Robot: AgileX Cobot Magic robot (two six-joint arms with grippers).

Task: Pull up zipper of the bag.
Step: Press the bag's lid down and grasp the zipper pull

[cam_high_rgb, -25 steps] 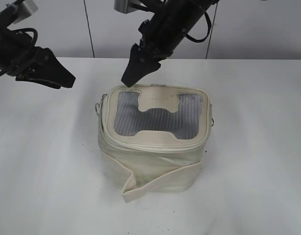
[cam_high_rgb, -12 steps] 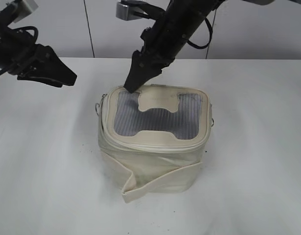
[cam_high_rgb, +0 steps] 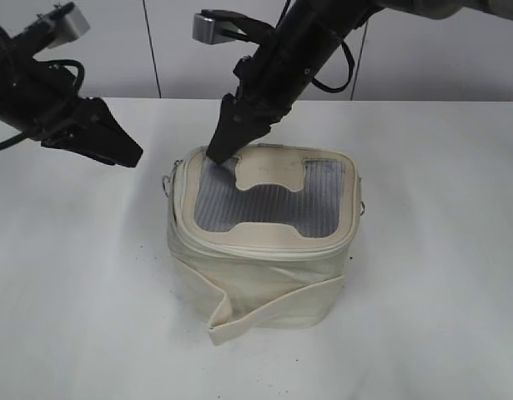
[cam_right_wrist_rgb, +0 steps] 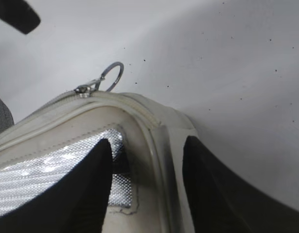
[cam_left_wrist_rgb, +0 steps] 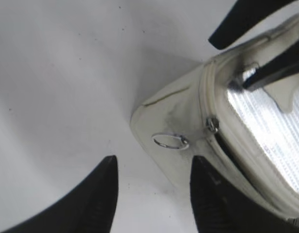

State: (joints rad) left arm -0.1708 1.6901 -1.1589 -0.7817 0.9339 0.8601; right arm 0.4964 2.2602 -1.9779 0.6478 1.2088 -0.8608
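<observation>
The cream bag (cam_high_rgb: 264,283) stands mid-table, with its grey mesh lid (cam_high_rgb: 264,200) facing up. The zipper (cam_high_rgb: 256,250) runs round the lid rim. A silver ring pull (cam_high_rgb: 167,178) hangs at the bag's left corner; it also shows in the left wrist view (cam_left_wrist_rgb: 171,141) and the right wrist view (cam_right_wrist_rgb: 113,76). My right gripper (cam_high_rgb: 216,153) is open and straddles the lid's back-left rim (cam_right_wrist_rgb: 156,131), one finger over the mesh and one outside. My left gripper (cam_high_rgb: 133,158) is open and empty, just left of the bag, pointing at the ring corner (cam_left_wrist_rgb: 154,159).
The loose flat strap (cam_high_rgb: 264,312) hangs folded down the bag's front. A second small ring (cam_high_rgb: 364,207) shows at the bag's right side. The white table (cam_high_rgb: 81,292) spreads all round, with a wall behind it.
My right gripper has come down and a little left onto the lid's back-left corner. My left gripper has moved right and down, closer to the bag's left side.
</observation>
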